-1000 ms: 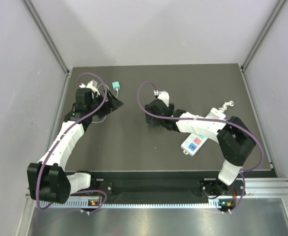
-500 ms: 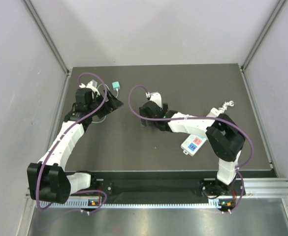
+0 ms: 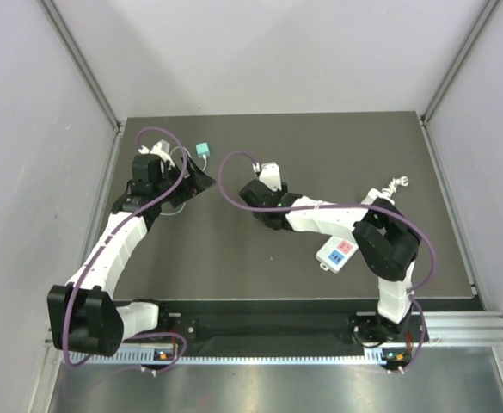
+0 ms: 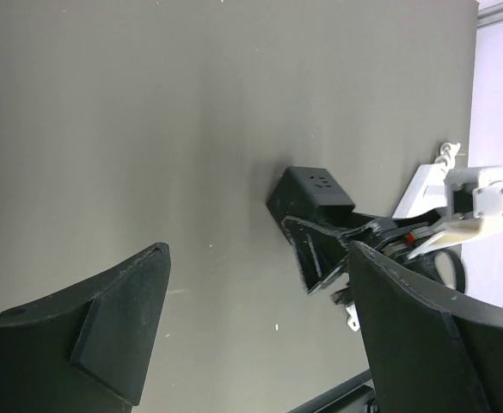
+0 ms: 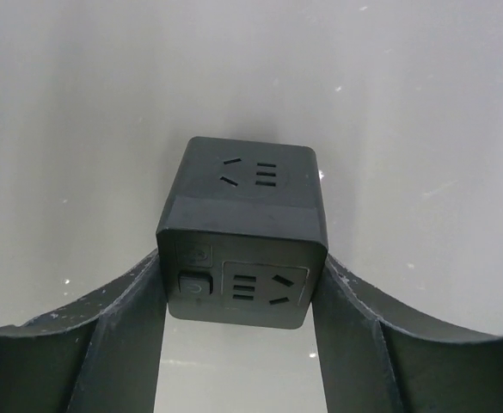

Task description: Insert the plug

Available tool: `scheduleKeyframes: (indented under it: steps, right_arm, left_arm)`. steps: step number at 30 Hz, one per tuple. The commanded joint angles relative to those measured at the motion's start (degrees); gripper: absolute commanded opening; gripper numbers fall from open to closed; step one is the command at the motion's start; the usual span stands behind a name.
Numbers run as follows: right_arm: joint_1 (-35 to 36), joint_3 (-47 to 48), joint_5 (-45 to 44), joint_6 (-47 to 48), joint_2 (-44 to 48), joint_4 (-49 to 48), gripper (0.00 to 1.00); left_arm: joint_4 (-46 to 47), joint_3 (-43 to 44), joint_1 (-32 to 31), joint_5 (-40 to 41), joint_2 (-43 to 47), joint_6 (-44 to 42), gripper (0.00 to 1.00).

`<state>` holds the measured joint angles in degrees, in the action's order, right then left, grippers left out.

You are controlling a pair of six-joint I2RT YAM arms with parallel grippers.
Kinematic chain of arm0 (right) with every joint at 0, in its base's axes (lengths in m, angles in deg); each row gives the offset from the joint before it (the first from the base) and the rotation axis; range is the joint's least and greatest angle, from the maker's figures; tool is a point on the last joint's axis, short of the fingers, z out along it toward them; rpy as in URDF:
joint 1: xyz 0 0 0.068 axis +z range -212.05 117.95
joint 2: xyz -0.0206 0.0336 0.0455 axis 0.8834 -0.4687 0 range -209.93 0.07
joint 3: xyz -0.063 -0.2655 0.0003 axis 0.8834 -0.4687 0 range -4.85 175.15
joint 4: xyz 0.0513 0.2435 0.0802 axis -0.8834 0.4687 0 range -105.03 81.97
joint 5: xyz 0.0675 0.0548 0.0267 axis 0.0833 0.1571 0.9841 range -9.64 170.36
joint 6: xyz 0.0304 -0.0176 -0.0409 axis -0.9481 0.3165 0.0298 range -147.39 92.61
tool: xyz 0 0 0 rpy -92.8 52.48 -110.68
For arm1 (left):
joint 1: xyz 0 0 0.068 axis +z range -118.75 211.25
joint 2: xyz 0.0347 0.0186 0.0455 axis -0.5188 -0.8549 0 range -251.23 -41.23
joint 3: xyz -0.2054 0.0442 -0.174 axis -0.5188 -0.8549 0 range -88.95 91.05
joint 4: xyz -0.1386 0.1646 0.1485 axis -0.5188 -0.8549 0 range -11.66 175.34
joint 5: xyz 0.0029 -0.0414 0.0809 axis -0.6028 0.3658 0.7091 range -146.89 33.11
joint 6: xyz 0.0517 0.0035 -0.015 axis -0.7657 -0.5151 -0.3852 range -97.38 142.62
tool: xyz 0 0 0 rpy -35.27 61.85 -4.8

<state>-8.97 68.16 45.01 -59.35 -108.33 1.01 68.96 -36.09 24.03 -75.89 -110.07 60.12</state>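
A black cube socket (image 5: 242, 232) with slotted outlets and a switch on its faces sits between my right gripper's (image 5: 238, 280) fingers, which are shut on its sides. In the top view this gripper (image 3: 253, 194) is left of the table's middle. The cube also shows in the left wrist view (image 4: 313, 191). A teal plug (image 3: 203, 151) on a thin white cable lies at the back left, just beyond my left gripper (image 3: 197, 180). The left gripper (image 4: 258, 258) is open and empty, pointing toward the cube.
A white power strip (image 3: 337, 251) with a pink and a blue patch lies under the right arm's forearm. A small white coiled cable piece (image 3: 395, 183) lies at the right. Grey walls stand on both sides of the dark table (image 3: 320, 146).
My right gripper has closed on the black cube. The left arm has not moved.
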Motion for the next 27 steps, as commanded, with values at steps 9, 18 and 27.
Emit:
scheduleKeyframes:
  steps: [9, 18, 27]
  right_arm:
    - [-15.2, 6.5, 15.4, -3.6, 16.0, 24.4, 0.00]
    - [-27.8, -5.3, 16.7, -13.0, 32.5, 35.8, 0.00]
    - [-43.7, -9.4, 24.4, -9.9, 34.7, 40.8, 0.00]
  left_arm:
    - [1.4, 1.1, -0.2, -0.2, 3.2, -1.5, 0.88]
    - [2.7, 0.7, -0.2, -2.0, 3.3, -0.7, 0.88]
    - [2.5, 0.6, -0.2, -2.2, 3.8, -1.0, 0.88]
